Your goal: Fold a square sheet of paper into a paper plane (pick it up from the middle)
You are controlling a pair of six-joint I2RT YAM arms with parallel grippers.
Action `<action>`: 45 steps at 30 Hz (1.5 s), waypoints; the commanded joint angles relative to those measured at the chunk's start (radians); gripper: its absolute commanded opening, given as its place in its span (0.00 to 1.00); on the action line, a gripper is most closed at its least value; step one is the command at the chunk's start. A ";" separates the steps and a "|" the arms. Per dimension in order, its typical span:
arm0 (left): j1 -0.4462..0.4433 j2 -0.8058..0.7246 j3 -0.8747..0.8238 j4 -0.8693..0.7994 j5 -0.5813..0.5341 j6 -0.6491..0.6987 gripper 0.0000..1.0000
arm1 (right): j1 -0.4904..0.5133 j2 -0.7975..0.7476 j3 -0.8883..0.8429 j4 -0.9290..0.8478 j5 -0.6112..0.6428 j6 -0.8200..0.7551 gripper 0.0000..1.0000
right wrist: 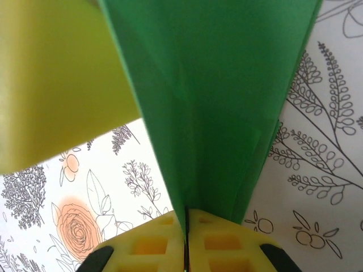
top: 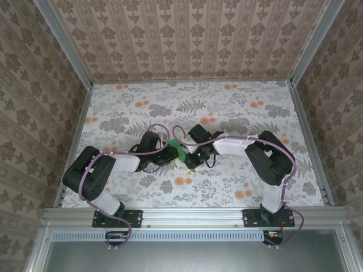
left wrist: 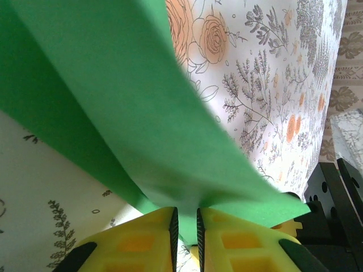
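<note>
a thin, bright green sheet of paper (top: pixel 184 153), partly folded, is between the two arms near the middle of a white tabletop printed with flowers and leaves (top: pixel 238 113). in the left wrist view, the paper's lower edge is close to the left gripper (left wrist: pixel 187 218), with only a thin slit left between its yellow fingers (left wrist: pixel 142 241). in the right wrist view, the right gripper (right wrist: pixel 185 221) is pressed tight together on a creased part of the sheet.

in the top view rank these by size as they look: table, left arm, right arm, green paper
1. table
2. left arm and right arm: about alike, not ranked
3. green paper
</note>
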 commanded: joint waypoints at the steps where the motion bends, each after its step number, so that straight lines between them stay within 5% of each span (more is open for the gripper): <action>1: -0.010 0.010 0.002 0.027 0.023 0.006 0.19 | 0.005 0.017 0.024 -0.021 -0.024 -0.003 0.08; 11: -0.013 0.023 0.019 0.031 0.032 0.006 0.19 | 0.007 -0.056 0.004 -0.024 0.033 -0.025 0.30; 22: -0.013 0.025 0.025 0.025 0.024 0.004 0.18 | 0.057 -0.122 -0.061 0.084 0.204 -0.058 0.35; 37: -0.012 0.026 0.028 0.017 0.022 0.004 0.18 | 0.093 -0.052 -0.051 0.140 0.271 -0.092 0.31; 45: -0.007 0.021 0.022 0.012 0.018 0.005 0.18 | 0.093 -0.054 -0.051 0.137 0.258 -0.093 0.14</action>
